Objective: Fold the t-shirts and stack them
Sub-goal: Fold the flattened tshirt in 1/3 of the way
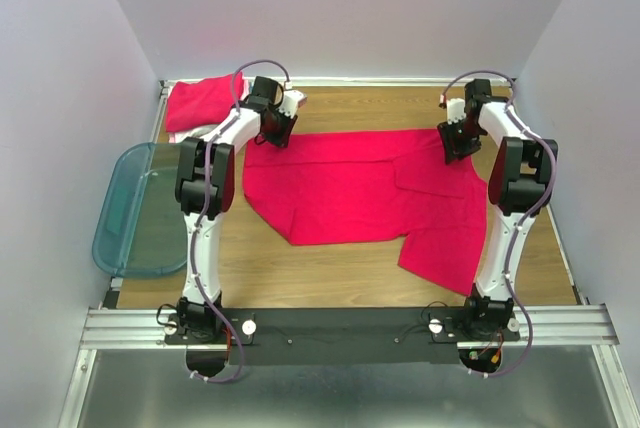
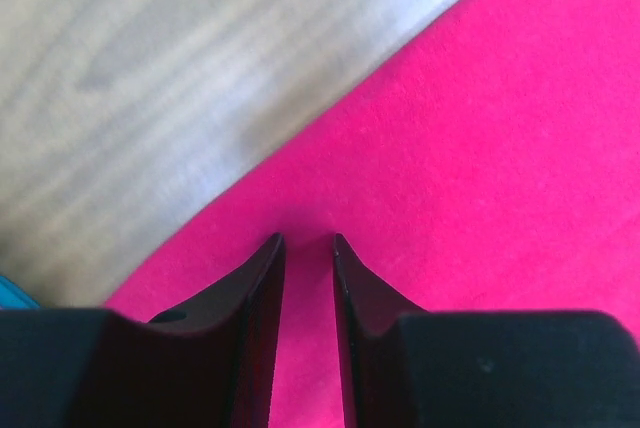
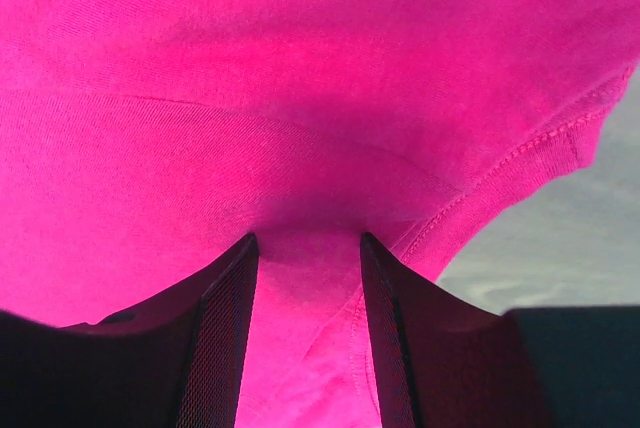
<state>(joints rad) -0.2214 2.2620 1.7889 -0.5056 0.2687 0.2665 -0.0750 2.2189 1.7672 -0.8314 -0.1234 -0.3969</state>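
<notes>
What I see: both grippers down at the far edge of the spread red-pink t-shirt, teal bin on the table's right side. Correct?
Not quite. The top external view shows the teal bin on the left side of the table, beside the left arm. The left gripper and right gripper are down at the far edge of the spread t-shirt.

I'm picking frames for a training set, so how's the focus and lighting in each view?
Top view: sharp and evenly lit, red shirt vivid, soft shadows by the arms. Left wrist view: wooden table blurred with a pale sheen, fingers nearly black. Right wrist view: shirt fills most of the frame, dark shadow ahead of the fingers, hem stitching crisp.
</notes>
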